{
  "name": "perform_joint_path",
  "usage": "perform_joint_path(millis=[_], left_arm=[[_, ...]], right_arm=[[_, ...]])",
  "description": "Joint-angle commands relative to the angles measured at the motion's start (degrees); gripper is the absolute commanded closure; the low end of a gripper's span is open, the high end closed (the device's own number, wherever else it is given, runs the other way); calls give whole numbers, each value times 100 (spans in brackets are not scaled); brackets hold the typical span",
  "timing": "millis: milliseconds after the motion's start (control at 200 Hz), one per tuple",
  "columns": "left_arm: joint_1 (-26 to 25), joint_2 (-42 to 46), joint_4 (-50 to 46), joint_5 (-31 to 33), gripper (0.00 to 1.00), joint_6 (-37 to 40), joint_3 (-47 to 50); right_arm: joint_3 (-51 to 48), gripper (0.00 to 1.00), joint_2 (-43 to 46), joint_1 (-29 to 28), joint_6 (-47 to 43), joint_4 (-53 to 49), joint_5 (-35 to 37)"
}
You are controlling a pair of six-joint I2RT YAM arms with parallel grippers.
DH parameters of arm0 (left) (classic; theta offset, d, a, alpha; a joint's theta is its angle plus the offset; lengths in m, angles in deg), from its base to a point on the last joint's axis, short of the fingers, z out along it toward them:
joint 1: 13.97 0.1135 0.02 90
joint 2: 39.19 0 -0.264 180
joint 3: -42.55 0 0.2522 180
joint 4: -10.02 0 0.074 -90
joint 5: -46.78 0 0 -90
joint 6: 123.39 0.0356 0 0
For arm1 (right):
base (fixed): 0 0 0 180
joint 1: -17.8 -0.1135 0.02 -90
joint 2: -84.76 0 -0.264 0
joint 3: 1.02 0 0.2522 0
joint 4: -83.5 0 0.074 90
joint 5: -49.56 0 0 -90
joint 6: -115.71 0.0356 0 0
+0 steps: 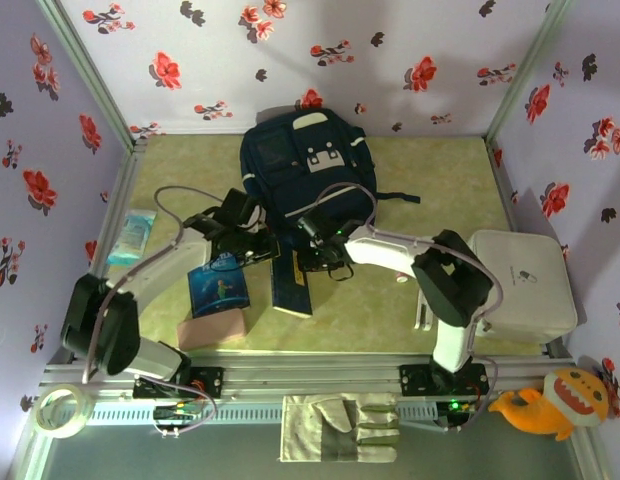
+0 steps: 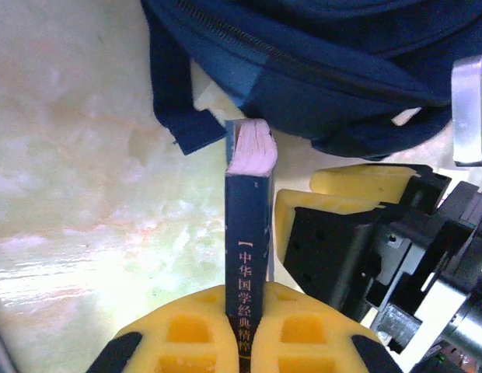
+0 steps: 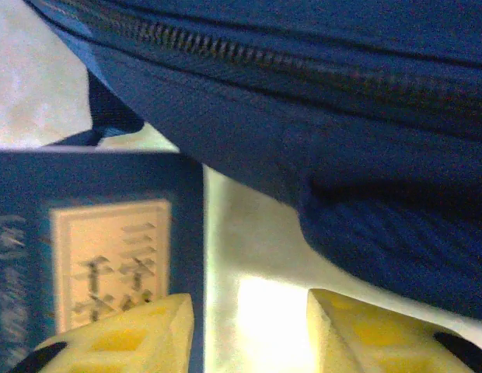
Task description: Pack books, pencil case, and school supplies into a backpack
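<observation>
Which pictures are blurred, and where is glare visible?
Right wrist view: blurred overall, book label soft, table overexposed. Left wrist view: book spine sharp, glare on table lower left. Top external view: evenly lit, no strong glare.

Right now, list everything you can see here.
Backpack: one, dark navy, far centre.
Navy book: at least one, dark navy, on edge by the backpack.
The Little Prince book: one, blue, left of centre.
Pencil case: one, pale pink, just nearer than that book.
Plastic packet: one, pale blue, left side.
Box: one, white, right.
Tape roll: one, clear, near-left rail.
Work glove: one, grey-white, near rail.
Plush toy: one, orange, near right.
Left gripper: yellow fingers shut on the navy book.
Right gripper: yellow fingers open beside it.
</observation>
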State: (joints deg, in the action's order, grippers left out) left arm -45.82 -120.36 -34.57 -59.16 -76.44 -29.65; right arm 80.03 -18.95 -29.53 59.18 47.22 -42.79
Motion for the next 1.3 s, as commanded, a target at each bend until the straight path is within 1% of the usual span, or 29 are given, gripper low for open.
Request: perform_joint_path(millis=[0, 85, 225, 295, 360, 450, 495, 595, 700, 855, 975, 1135, 1295], left_arm=[[22, 777, 253, 788, 100, 519, -164], [24, 1171, 280, 1110, 100, 763, -172], [57, 1564, 399, 1637, 100, 1056, -281], [87, 1639, 778, 1792, 100, 1112, -270], [138, 1595, 1295, 1797, 100, 1084, -248], [196, 1343, 2046, 1683, 100, 962, -347], [219, 1154, 2353, 1569, 100, 900, -477], [263, 728, 3113, 1097, 100, 787, -707], [320, 280, 3543, 986, 100, 400, -1049], [498, -221, 4223, 884, 100, -591, -1252], [610, -479, 4318, 726, 100, -1134, -1408], [697, -671, 4488, 386, 100, -1810, -1444], [740, -828, 5105, 73, 100, -2450, -1340]], right_arm=[[-150, 49, 811, 40, -353, 488, -23], [-285, 40, 1331, 65, -597, 772, -37], [-343, 36, 1716, 304, -613, 830, 123], [-468, 31, 1853, 473, -463, 1001, 160], [-635, 26, 1953, 658, -275, 1329, -14], [-759, 23, 2043, 870, -55, 1806, -520], [-777, 21, 2088, 917, 69, 1975, -635], [-851, 16, 2156, 1033, 428, 2391, -797], [-1019, 13, 2186, 1222, 968, 2861, -979], [-1478, 8, 2180, 1584, 1944, 3875, -1281], [-1660, 7, 1971, 1841, 2688, 4722, -1795], [-1700, 8, 1628, 1964, 3529, 5913, -2182], [-1538, 8, 1104, 1956, 4413, 6772, -2377]])
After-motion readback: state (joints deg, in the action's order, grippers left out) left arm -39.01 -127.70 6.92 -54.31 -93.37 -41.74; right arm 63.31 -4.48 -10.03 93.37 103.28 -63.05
